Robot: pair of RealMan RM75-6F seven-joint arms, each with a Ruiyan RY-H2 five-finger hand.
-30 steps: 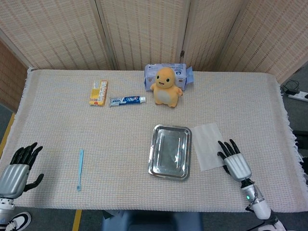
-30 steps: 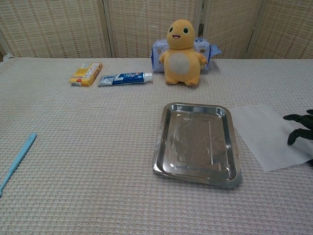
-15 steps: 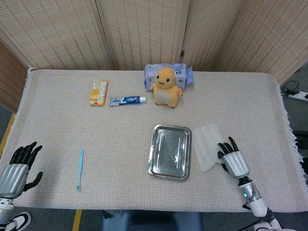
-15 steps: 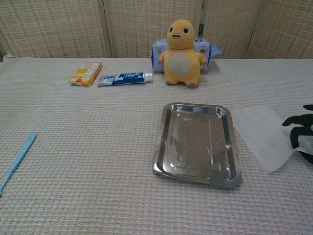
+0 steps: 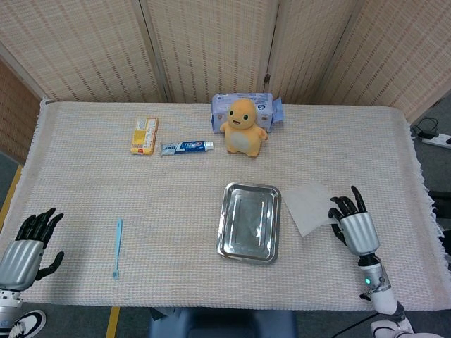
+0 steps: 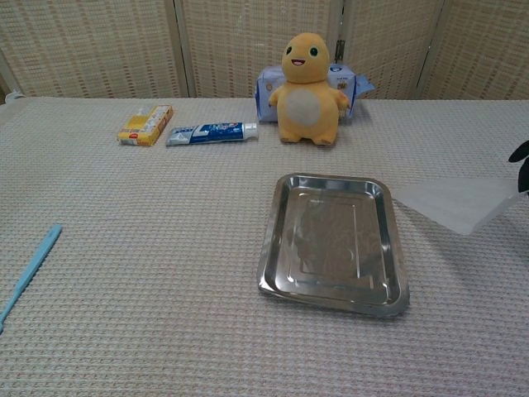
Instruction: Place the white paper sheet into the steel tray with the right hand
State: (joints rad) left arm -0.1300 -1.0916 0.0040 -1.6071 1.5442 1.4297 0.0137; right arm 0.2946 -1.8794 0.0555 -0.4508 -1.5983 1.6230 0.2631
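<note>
Head view shows the right hand (image 5: 359, 229) now holding the paper (image 5: 307, 206) by its right edge, where half a second ago it lay on the sheet's corner. Most of the sheet has come up off the table (image 5: 176, 211) and hangs just right of the tray (image 5: 248, 222), its left corner reaching toward the rim. So the pickup looks done; carrying it left over the tray remains. Its fingers (image 5: 344, 205) pinch the paper's edge. The left hand (image 5: 28, 248) idles with fingers loosely spread, holding nothing.
</note>
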